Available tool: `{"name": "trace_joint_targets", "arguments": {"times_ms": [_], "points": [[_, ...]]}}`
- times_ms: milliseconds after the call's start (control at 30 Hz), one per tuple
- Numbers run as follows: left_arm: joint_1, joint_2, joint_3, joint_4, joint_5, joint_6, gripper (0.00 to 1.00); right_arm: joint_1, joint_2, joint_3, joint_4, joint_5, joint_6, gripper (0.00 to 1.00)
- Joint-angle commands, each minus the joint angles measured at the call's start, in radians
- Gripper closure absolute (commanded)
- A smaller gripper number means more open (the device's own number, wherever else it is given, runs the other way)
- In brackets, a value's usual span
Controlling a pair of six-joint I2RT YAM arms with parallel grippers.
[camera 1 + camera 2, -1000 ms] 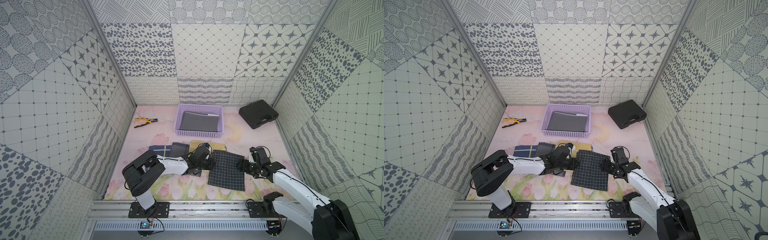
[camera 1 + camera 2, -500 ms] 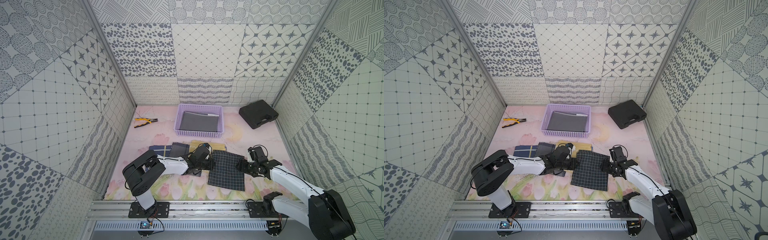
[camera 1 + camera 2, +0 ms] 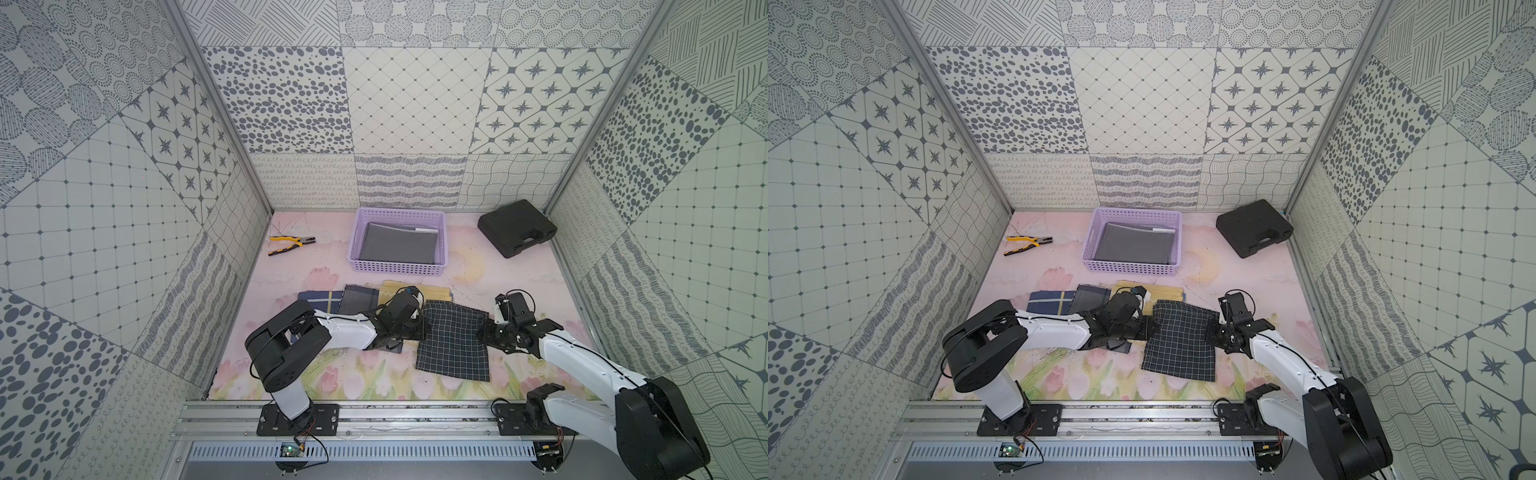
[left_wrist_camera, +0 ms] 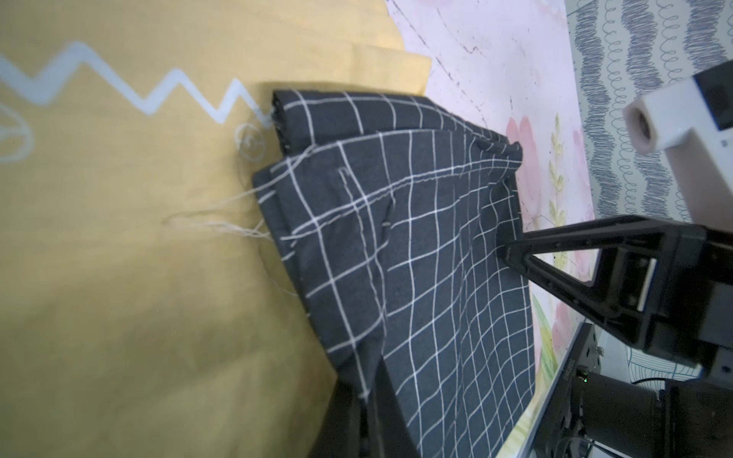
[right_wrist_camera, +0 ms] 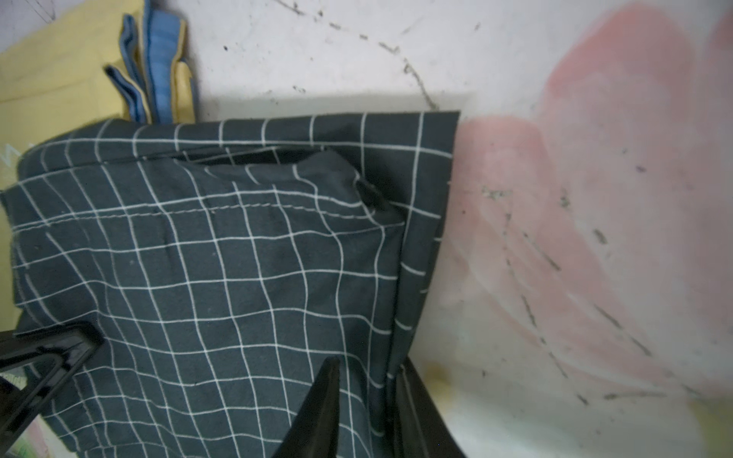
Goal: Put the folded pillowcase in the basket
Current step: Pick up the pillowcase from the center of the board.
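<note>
The folded pillowcase (image 3: 453, 340) (image 3: 1181, 340) is dark with a white grid and lies flat on the mat in front of the basket. The lilac basket (image 3: 397, 270) (image 3: 1131, 268) stands at the back centre with a grey folded cloth (image 3: 397, 247) inside. My left gripper (image 3: 419, 331) (image 4: 371, 380) is shut on the pillowcase's (image 4: 416, 257) left edge. My right gripper (image 3: 486, 332) (image 5: 369, 372) has its fingers closing on either side of the pillowcase's (image 5: 238, 257) right edge, with the cloth not yet pinched between them.
A yellow cloth (image 3: 432, 291) lies partly under the pillowcase, with a grey cloth (image 3: 359, 297) and a blue plaid cloth (image 3: 320, 301) to its left. A black hard case (image 3: 517, 228) sits at the back right. Yellow-handled pliers (image 3: 291, 243) lie at the back left.
My right gripper has stayed at the pillowcase's right edge and its jaws have narrowed around the cloth. The left arm and the pillowcase have stayed put.
</note>
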Motion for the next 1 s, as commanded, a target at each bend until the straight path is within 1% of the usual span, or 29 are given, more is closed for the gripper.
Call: {"name": "trace_joint_targets", "arguments": {"times_ms": [0, 200, 367, 567, 733, 967], "points": [[0.001, -0.004, -0.006, -0.004, -0.006, -0.006, 1.00, -0.004, 0.002, 0.001, 0.030, -0.003, -0.009, 0.81], [0.000, -0.005, -0.009, -0.001, -0.007, -0.005, 1.00, -0.004, 0.006, -0.001, 0.036, -0.006, -0.010, 1.00], [0.000, -0.009, -0.010, -0.001, -0.012, -0.008, 1.00, -0.004, -0.021, -0.008, 0.037, -0.001, -0.008, 1.00], [0.001, -0.042, -0.004, -0.022, -0.022, 0.000, 1.00, -0.004, -0.110, -0.023, 0.036, -0.002, 0.004, 1.00], [0.001, -0.092, 0.016, -0.076, -0.046, 0.019, 1.00, -0.004, -0.180, -0.001, 0.006, -0.011, 0.012, 1.00], [0.008, -0.182, 0.045, -0.175, -0.109, 0.050, 1.00, -0.004, -0.264, 0.064, -0.048, -0.013, 0.015, 1.00]]}}
